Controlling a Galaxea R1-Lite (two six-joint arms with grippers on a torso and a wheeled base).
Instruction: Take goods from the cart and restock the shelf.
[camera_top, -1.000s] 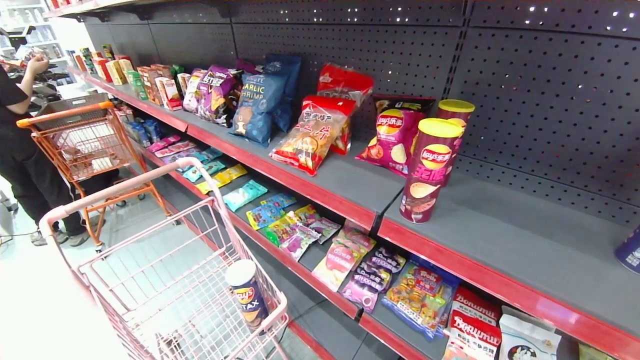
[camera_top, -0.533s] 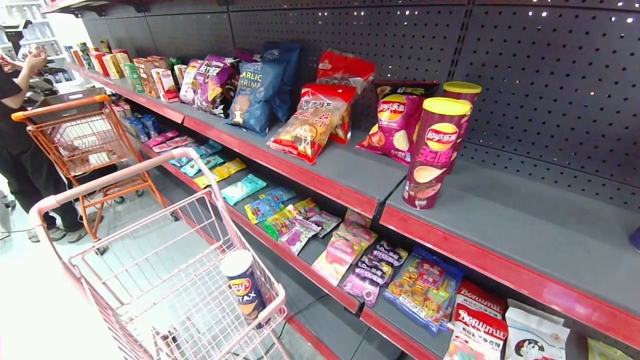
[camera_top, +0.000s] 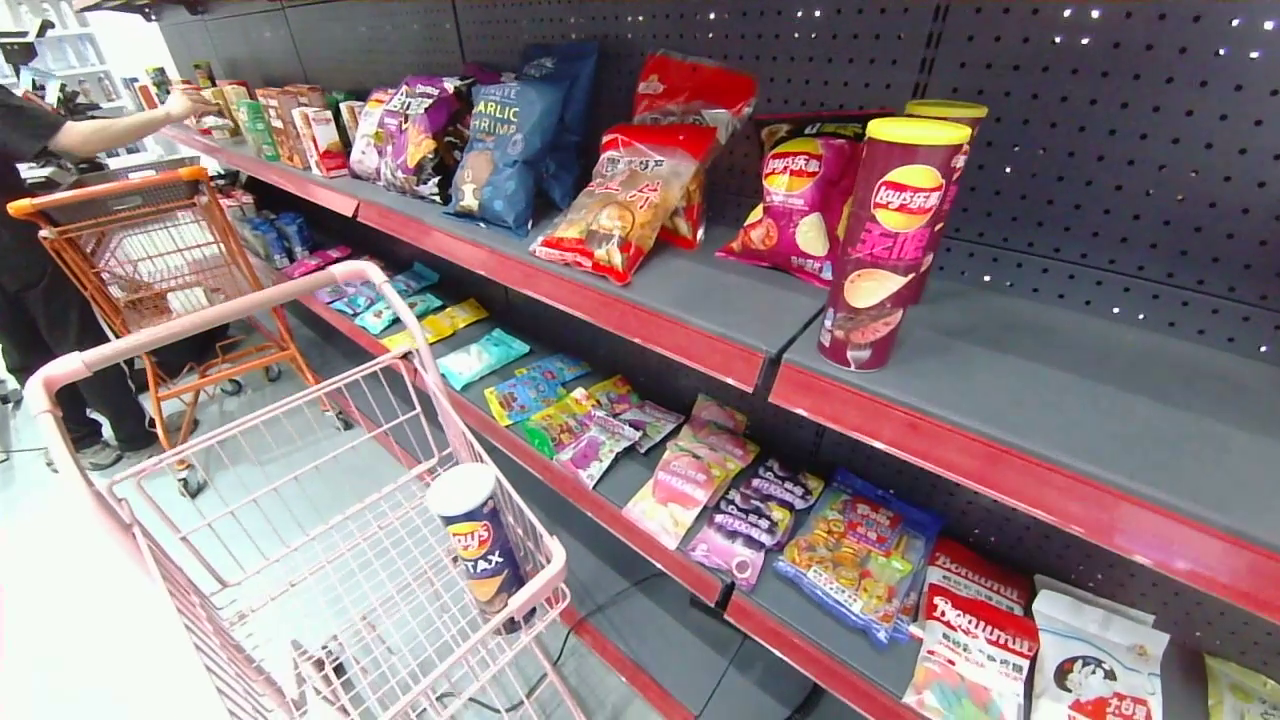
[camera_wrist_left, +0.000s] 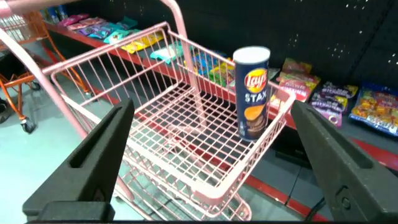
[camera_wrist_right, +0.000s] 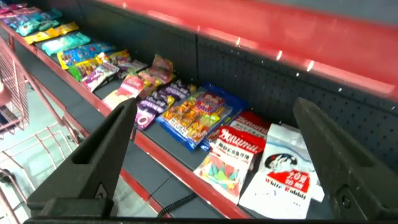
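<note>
Only the head camera is shifting since a second ago, so the whole scene is sliding across its view. The goods are keeping their places, and farther down the aisle a person's hand, raised before, is now reaching onto the boxes at the shelf's far end.

The pink cart is standing right alongside the shelf. The dark blue can is standing upright inside the cart, in the front corner nearest the shelf, touching the wire wall.

The left gripper is held level short of the cart, facing into the basket. Its fingers are spread wide with nothing between them, and the can is sitting well apart from them. The right gripper is hanging just past the cart's front end, facing the lower shelf level. Its fingers are likewise spread wide and holding nothing.

Beyond the cart's front corner and higher up, a purple can is standing upright near the top level's red edge, with a second purple can just behind it. Snack bags are leaning along the same level, back toward the cart's handle end. Below, level with the cart's basket, small sachets are lying flat in rows, and past the cart's front red-and-white bags are lying beside a white bag. An orange cart is standing beyond the pink cart's handle.
</note>
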